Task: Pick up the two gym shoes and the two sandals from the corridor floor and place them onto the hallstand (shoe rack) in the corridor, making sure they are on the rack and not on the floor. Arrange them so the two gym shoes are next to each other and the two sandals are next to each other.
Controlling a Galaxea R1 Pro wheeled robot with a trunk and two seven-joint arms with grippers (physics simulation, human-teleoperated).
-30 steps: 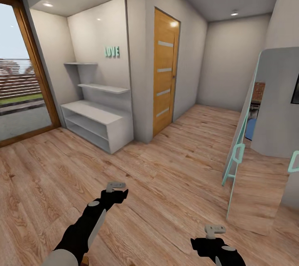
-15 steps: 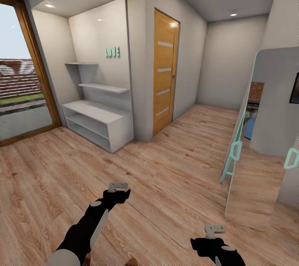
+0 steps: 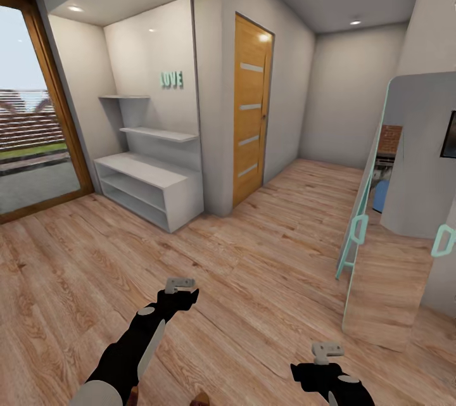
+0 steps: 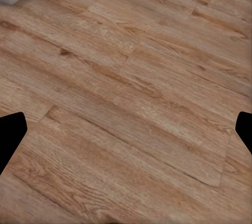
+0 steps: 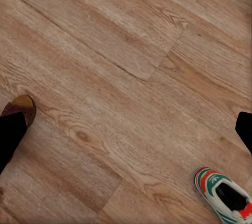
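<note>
My right end effector (image 5: 126, 135) open, empty above floor (image 5: 121, 51); gym shoe (image 5: 224, 195) at 4 o'clock, sandal (image 5: 18, 109) at 9. Left end effector (image 4: 126, 132) open too.

Head view: from high on the robot, facing forward and down the corridor, the white shoe rack (image 3: 149, 189) far off left of the wooden door (image 3: 251, 108).
Left wrist view: close above the floor (image 4: 131, 103), looking down.
Right wrist view: close above the floor, a sneaker (image 5: 223, 195) at one edge.
Shared: the same wooden floor.
</note>
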